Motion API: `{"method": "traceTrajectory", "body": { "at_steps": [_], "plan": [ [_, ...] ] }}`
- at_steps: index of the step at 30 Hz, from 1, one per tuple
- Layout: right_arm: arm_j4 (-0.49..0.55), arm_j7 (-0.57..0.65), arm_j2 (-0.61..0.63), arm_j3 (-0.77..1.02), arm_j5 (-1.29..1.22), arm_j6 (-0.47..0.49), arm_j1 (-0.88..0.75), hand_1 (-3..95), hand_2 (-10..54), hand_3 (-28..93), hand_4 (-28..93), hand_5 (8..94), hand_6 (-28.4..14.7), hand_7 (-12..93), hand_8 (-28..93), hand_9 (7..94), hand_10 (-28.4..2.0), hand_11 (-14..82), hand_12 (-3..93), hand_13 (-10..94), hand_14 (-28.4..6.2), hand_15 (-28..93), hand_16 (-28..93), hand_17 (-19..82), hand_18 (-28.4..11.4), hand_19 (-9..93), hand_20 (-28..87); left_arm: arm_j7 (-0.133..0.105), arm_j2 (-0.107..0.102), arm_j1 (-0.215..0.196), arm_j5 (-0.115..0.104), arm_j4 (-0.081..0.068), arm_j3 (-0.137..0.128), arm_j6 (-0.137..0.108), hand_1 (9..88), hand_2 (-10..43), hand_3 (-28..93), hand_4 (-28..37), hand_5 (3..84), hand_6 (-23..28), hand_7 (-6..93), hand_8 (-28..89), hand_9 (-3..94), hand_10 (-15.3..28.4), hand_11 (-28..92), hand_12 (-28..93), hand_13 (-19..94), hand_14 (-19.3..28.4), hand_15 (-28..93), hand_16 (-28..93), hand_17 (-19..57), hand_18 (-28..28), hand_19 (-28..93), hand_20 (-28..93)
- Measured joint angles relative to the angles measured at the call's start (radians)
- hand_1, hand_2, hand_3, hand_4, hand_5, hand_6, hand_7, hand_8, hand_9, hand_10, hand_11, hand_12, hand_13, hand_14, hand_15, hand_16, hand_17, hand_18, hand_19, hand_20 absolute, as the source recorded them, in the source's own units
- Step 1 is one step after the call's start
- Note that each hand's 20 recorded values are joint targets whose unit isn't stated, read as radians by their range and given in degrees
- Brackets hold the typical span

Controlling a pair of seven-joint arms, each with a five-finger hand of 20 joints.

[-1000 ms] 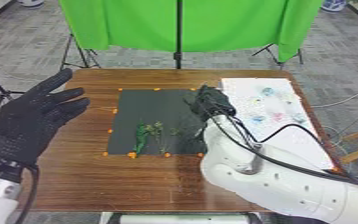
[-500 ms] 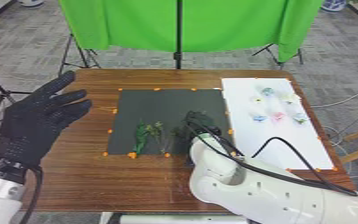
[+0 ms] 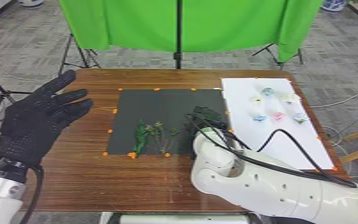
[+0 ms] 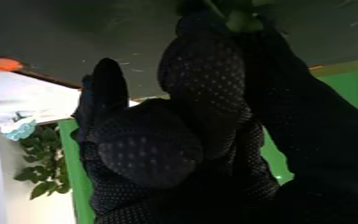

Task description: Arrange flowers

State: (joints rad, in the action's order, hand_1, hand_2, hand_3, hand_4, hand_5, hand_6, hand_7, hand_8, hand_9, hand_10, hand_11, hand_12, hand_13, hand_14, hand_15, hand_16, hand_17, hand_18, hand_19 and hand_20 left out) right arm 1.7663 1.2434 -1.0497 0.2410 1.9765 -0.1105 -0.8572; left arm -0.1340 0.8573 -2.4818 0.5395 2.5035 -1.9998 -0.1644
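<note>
My left hand (image 3: 35, 122) is raised off the table's left side, fingers straight and spread. Over the right part of the dark sheet (image 3: 149, 107) is my right hand (image 3: 209, 116), palm side down. In the right wrist view my right hand (image 4: 202, 65) has its thumb and a finger closed together on a green stem (image 4: 239, 21), most of it hidden by the glove. A leafy green stem (image 3: 141, 137) lies on the sheet's lower left, with thin sprigs (image 3: 159, 134) beside it. Several pale flower heads, among them a pink one (image 3: 278, 117), lie on the white sheet (image 3: 291, 145).
Orange tabs hold the sheets' edges on the brown table (image 3: 131, 185). A black cable (image 3: 278, 131) loops from my right arm over the white sheet. Behind the table hangs a green cloth (image 3: 127, 25) with a black stand in front.
My right hand has come from the dark sheet's far right corner down toward its near half. The flower heads are still uncovered. My left hand has hardly moved.
</note>
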Motion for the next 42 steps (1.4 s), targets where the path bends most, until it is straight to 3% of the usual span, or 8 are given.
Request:
{"method": "traceTrajectory", "body": {
  "at_steps": [11, 23, 42],
  "plan": [
    [0.024, -0.005, 0.011, 0.001, 0.008, 0.070, 0.005, 36.9, -8.0, 71, -21, 91.4, -2.2, 17, -9, 93.7, -11.5, 41.3, 14.2, 90, -7.4, 68, 19, 41, -25.1, 93, 10, 0.006, 0.000, -0.001, 0.002, 0.000, -0.007, -0.003, 23.4, 8.3, 75, -24.8, 30.5, 7.6, 15.9, -11, 28.3, 21.6, 28, 11, 20, 28.4, 50, -9, -9.9, 27.6, 59, 15],
    [0.092, -0.030, 0.052, 0.069, 0.026, 0.083, -0.038, 33.2, -5.3, 69, -21, 89.2, -3.2, 15, -10, 93.7, -12.4, 38.9, 15.1, 90, -7.7, 68, 19, 41, -25.2, 93, 9, 0.004, 0.000, -0.023, 0.003, 0.000, -0.010, -0.016, 23.6, 8.6, 75, -24.9, 30.7, 7.6, 16.0, -11, 28.4, 21.6, 28, 11, 20, 28.4, 50, -9, -9.9, 27.6, 59, 15],
    [0.189, -0.035, 0.173, 0.194, 0.048, 0.062, -0.189, 29.0, 0.7, 69, -20, 86.5, -4.5, 14, -10, 93.7, -13.3, 37.9, 15.5, 90, -8.4, 68, 18, 42, -25.7, 93, 8, 0.005, 0.002, -0.025, 0.007, 0.000, -0.008, -0.021, 23.5, 8.6, 75, -24.8, 30.9, 7.8, 15.8, -11, 28.4, 21.6, 28, 11, 20, 28.4, 50, -9, -10.0, 27.5, 60, 15]
  ]
}}
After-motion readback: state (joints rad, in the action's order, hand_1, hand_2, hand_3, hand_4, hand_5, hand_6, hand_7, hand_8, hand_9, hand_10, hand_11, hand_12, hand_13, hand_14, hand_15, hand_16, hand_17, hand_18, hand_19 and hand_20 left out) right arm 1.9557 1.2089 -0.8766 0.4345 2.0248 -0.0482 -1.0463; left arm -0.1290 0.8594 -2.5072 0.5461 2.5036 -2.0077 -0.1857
